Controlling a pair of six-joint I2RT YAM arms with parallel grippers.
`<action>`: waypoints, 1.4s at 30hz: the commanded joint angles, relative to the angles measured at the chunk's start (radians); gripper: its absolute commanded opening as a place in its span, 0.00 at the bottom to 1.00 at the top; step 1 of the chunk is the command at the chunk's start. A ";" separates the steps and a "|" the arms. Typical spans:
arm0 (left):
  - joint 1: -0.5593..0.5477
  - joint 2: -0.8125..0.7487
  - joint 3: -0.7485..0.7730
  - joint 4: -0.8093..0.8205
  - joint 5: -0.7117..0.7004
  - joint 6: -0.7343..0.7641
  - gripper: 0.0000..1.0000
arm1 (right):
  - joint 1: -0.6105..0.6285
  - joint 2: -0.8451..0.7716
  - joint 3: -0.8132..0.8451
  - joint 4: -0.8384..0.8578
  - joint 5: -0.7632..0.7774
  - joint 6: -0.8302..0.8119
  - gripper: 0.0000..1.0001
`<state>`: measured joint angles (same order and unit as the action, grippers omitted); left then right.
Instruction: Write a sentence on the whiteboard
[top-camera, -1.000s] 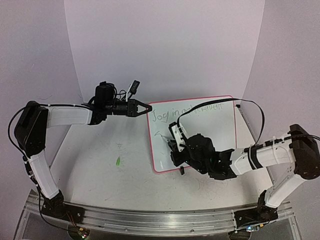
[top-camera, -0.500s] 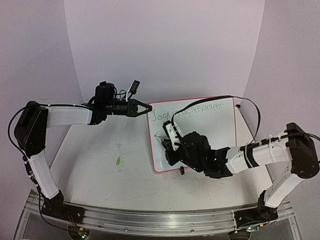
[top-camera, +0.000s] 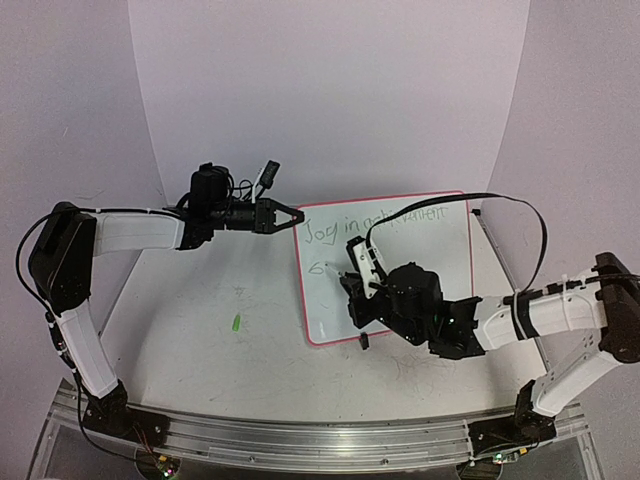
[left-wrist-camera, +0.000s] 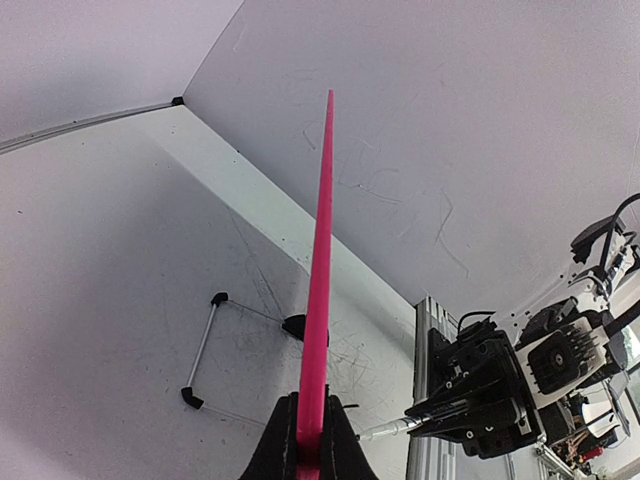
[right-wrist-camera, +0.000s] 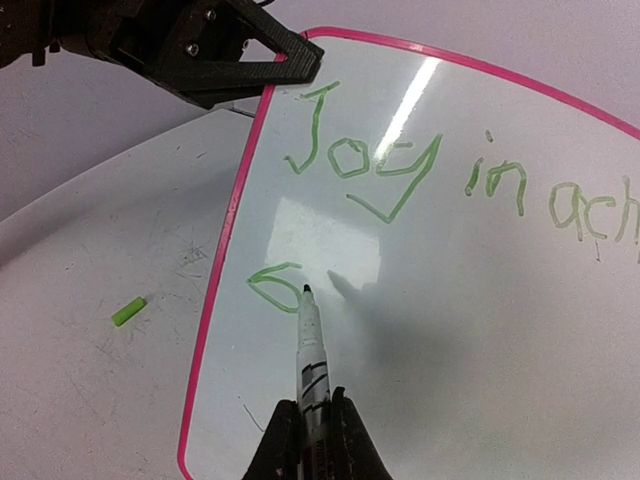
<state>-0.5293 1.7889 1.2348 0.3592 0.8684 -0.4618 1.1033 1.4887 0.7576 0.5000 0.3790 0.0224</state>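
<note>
The whiteboard (top-camera: 400, 270) sits in the middle right of the top view. It is white with a thin pink rim. Green words, the sentence (right-wrist-camera: 370, 160), run along its top. You can read "Joy in ach" in the right wrist view, and then the words run off the picture's right edge. Under "Joy" there is one small green curl (right-wrist-camera: 275, 288).

A marker (right-wrist-camera: 312, 350) points up at the right end of that curl. Its black tip is right at the board, but I cannot tell if it touches. The right gripper (right-wrist-camera: 308, 440) has its two fingers squeezed tight on the marker.

The left gripper (top-camera: 290, 215) is at the board's upper left corner. In the left wrist view its fingers pinch the pink rim.

A little green cap (top-camera: 237, 323) lies on the table (top-camera: 200, 380), left of the board and apart from it.
</note>
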 joint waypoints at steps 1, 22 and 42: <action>0.000 -0.026 -0.001 0.034 -0.002 -0.003 0.00 | -0.015 0.037 0.058 0.028 0.020 -0.012 0.00; 0.000 -0.026 0.000 0.034 0.000 -0.003 0.00 | -0.034 0.063 0.044 -0.006 0.006 0.007 0.00; 0.000 -0.025 0.000 0.033 -0.001 -0.003 0.00 | -0.029 0.060 0.045 -0.022 0.024 0.032 0.00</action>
<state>-0.5293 1.7889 1.2348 0.3588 0.8684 -0.4614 1.0767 1.5558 0.7830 0.4774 0.3714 0.0435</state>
